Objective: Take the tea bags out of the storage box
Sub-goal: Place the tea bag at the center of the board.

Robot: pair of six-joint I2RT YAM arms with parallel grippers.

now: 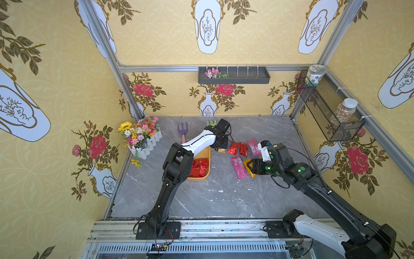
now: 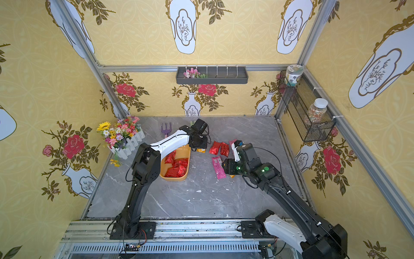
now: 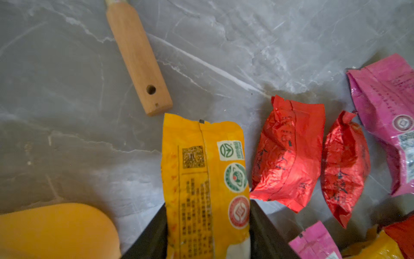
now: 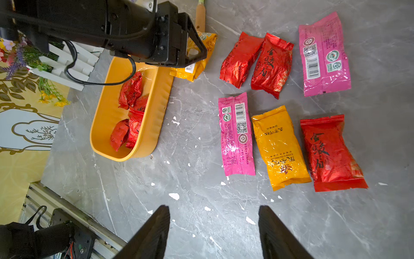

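Observation:
The orange-yellow storage box [image 1: 207, 177] [image 2: 172, 178] [image 4: 154, 107] sits left of centre under my left arm and holds several crinkly red tea bags [image 2: 177, 167] [image 4: 131, 112]. Just beyond its far end, my left gripper [image 3: 208, 203] [image 1: 220, 145] holds a yellow tea bag [image 3: 201, 179] [image 4: 201, 51], low over the table. To its right lie two red sachets [image 1: 233, 148], a pink one [image 1: 253, 146], a second pink one [image 4: 236, 134], a yellow-orange one [image 4: 280, 145] and another red one [image 4: 329, 152]. My right gripper [image 4: 214, 207] [image 1: 252, 167] hangs open above the bare table near them.
A wooden tool handle [image 3: 137, 56] lies close to the held sachet, and a purple garden fork [image 1: 182, 131] lies further back. A white picket-fence flower box [image 1: 143, 139] stands back left. A grey wall shelf [image 1: 234, 75] and a wire basket [image 1: 329, 107] with jars hang above.

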